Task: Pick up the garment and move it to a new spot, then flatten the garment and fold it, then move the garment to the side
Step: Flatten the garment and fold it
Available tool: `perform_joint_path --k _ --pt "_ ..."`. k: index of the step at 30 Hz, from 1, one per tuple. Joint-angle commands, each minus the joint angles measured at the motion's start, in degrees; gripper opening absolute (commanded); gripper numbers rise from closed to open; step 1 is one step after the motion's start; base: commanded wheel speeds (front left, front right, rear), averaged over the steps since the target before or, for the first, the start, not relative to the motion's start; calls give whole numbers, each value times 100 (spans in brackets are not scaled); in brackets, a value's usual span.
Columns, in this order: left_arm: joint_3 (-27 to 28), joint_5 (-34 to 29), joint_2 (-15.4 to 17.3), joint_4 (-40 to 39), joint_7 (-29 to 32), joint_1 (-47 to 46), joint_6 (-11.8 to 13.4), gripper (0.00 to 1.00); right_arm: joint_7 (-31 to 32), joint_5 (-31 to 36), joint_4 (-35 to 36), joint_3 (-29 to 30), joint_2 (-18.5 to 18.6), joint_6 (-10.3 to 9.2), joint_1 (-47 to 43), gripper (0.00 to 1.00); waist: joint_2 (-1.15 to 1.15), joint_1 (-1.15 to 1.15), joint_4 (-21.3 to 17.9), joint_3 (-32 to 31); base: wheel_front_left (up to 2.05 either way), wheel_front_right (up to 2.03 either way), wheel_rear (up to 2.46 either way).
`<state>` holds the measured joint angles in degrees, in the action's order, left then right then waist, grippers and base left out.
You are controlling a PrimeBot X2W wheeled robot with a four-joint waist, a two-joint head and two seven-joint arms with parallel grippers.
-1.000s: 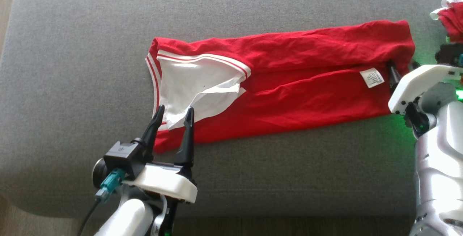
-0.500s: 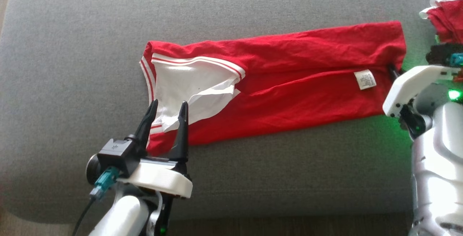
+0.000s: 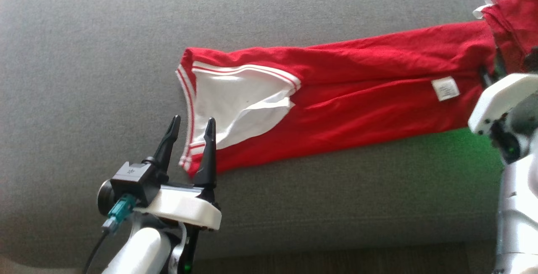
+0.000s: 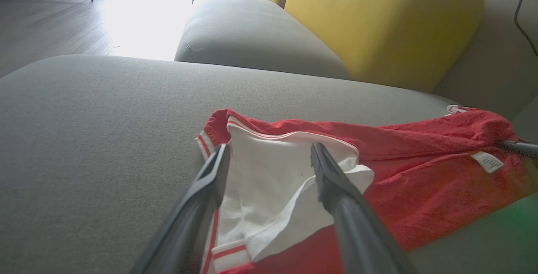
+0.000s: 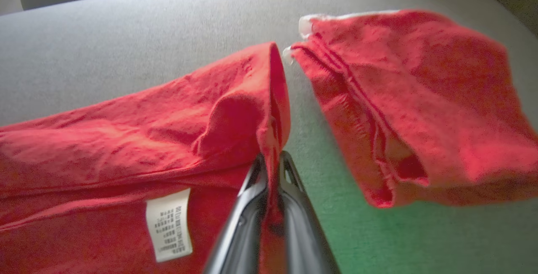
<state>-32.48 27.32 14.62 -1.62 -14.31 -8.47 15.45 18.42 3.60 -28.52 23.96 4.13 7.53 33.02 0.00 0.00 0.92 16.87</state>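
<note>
Head view: the red garment (image 3: 357,93) lies stretched across the grey sofa seat (image 3: 126,34) as a long band. Its white panel with red-and-white striped trim is at the left end, and a white care label (image 3: 445,88) is near the right end. The left gripper (image 3: 193,119) stands at the near left corner with its two dark fingers spread apart. The striped edge shows in the gap between them, and nothing is clamped. Whether the tips touch the cloth I cannot tell. The right gripper (image 3: 484,76) is at the garment's right end, mostly hidden behind its white wrist shell (image 3: 498,97). A second red cloth (image 3: 512,26) lies just beyond that end, and green light tints the seat below it.

Left wrist view: the fingers rise wide apart on either side of the white panel, and the left one runs along the striped edge. The garment lies on the seat except for its lifted right end, stretching away to the right. Behind it are a yellow back cushion (image 4: 378,22), another grey seat (image 4: 252,34) and a wooden floor (image 4: 63,17).

Right wrist view: the right fingers are pressed together on the garment's red end fold, with a thin ridge of cloth pinched between them. The label lies to their left. The second red cloth sits to the right, apart from the garment, with bare seat between them
</note>
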Motion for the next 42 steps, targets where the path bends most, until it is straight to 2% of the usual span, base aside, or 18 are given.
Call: perform_joint_path --k 1,9,16,21,30,42 --pt "242 -61 100 -178 -69 -76 -2 100 77 -89 388 -130 132 -4 45 0 0 0 -26 -15 0 0 0" --pt "200 -64 76 -136 -69 -108 -18 100 714 -811 1686 -782 98 -4 -216 0 0 0 -69 -61 0 0 0" --pt "177 -52 67 -79 -69 -117 -37 100 1237 -1253 2891 -1286 1 -4 -576 0 0 0 82 -100 0 0 0" --pt "144 -37 38 -41 -69 -112 -56 100 1513 -1540 3381 -1636 -85 -4 -730 0 0 0 233 -166 0 0 0" --pt "101 -11 -36 9 -69 -81 -93 100 1608 -2013 3327 -2340 -122 -4 -776 0 0 0 626 -278 0 0 0" --pt "42 -8 -224 118 -69 10 -183 100 1257 -2477 2481 -3264 -124 -4 -611 0 0 0 1432 -369 0 0 0"
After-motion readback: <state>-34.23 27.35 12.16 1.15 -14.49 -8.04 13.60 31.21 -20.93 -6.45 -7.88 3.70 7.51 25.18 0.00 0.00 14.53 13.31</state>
